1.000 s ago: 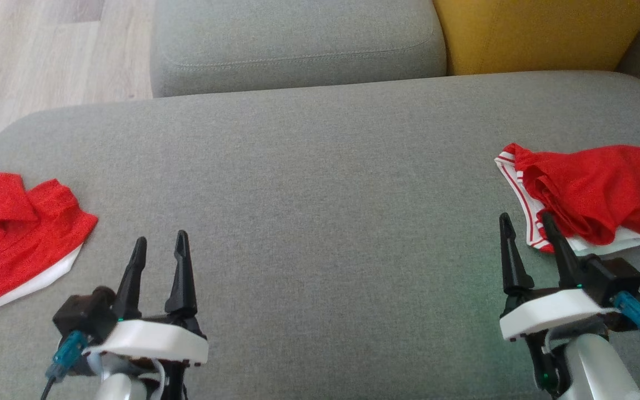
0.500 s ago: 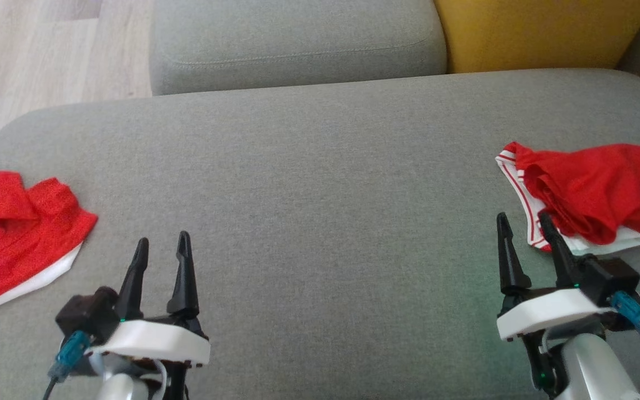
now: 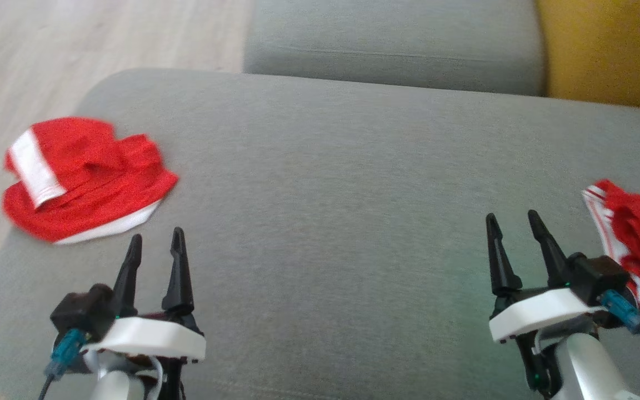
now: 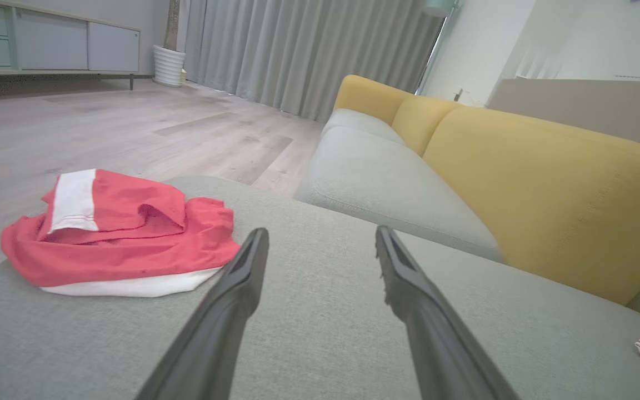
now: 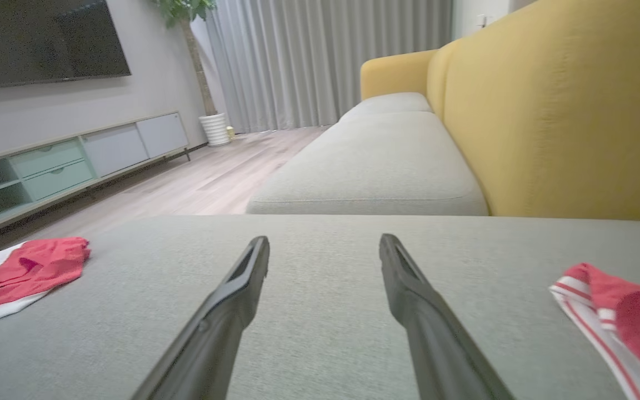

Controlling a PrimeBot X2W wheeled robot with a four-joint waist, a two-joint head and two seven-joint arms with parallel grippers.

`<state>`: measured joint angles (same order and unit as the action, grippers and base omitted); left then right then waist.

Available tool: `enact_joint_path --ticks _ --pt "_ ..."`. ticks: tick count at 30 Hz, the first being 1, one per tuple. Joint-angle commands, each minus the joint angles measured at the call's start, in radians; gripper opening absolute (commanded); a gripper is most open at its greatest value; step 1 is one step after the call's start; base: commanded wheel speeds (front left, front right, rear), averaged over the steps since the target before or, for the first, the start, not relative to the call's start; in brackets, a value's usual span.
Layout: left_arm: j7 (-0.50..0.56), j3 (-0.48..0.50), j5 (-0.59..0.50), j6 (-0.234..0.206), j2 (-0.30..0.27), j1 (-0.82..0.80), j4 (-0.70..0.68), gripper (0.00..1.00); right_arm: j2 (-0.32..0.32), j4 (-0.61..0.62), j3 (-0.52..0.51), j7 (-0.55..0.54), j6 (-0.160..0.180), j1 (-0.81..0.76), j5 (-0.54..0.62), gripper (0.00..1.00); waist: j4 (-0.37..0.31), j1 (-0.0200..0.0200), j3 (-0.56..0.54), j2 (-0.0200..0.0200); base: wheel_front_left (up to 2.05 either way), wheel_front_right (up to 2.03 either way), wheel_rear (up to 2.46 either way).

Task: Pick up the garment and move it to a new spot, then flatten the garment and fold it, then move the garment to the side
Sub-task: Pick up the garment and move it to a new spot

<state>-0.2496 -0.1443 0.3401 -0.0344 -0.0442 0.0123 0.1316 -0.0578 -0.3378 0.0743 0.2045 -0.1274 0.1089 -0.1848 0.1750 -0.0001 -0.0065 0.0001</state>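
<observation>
**Head view: two red garments, both my claws empty**

The grey seat cushion (image 3: pixel 325 183) spreads wide before me, with the yellow backrest (image 3: pixel 609 50) behind it. The white-banded garment (image 3: pixel 92 166), red and crumpled, lies at the cushion's left end, close to the edge above the floor (image 3: pixel 75 44). The striped garment (image 3: pixel 639 233), also red, lies bunched at the right. My left claw (image 3: pixel 156 234) and right claw (image 3: pixel 511 215) both stand spread wide over bare cushion, holding nothing. The right one is just beside the striped garment.

I cannot tell which garment the task means, so I may go for the wrong one. A shallow pinch could catch a single layer and let the rest trail. A careless drag could tip the white-banded garment off the edge. My tips might also snag the cushion's weave.

I can read no brand, label or writing on anything.
</observation>
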Motion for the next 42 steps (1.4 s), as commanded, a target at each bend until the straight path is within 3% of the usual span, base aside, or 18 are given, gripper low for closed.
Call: enact_joint_path --ticks 1,10,20,25,31,36,42 --pt "-0.012 0.042 -0.013 0.000 -0.006 -0.053 -0.039 1.00 0.004 0.037 0.027 -0.001 -0.003 0.025 0.001 1.00 0.084 0.0001 0.007 -0.0001 0.00 0.00 0.00" --pt "-0.012 0.078 -0.024 -0.003 -0.006 -0.039 -0.047 1.00 0.006 0.034 0.077 -0.005 -0.003 0.036 -0.009 1.00 0.241 0.0001 0.012 -0.0001 0.00 0.00 0.00" --pt "-0.012 0.094 -0.020 -0.009 -0.006 -0.027 -0.060 1.00 0.007 0.024 0.106 -0.008 -0.003 0.039 -0.018 1.00 0.320 0.0001 0.023 -0.0001 0.00 0.00 0.00" --pt "-0.012 0.112 -0.056 0.004 -0.006 -0.040 -0.056 1.00 0.007 0.031 0.113 -0.017 -0.003 0.047 -0.012 1.00 0.313 0.0001 0.044 -0.0001 0.00 0.00 0.00" --pt "-0.012 0.201 -0.096 -0.004 -0.019 -0.125 0.016 1.00 -0.029 0.078 0.092 -0.046 -0.003 0.067 0.002 1.00 0.259 0.0001 0.113 -0.0001 0.00 0.00 0.00" --pt "0.004 0.209 -0.100 0.014 -0.066 -0.231 0.104 1.00 -0.073 0.149 0.058 -0.073 -0.003 0.083 0.010 1.00 0.224 0.0001 0.179 -0.0001 0.00 0.00 0.00" --pt "0.141 0.205 -0.091 0.048 -0.152 -0.438 0.261 1.00 -0.139 0.273 -0.010 -0.136 -0.003 0.114 0.014 1.00 0.169 0.0001 0.285 -0.0001 0.00 0.00 0.00"
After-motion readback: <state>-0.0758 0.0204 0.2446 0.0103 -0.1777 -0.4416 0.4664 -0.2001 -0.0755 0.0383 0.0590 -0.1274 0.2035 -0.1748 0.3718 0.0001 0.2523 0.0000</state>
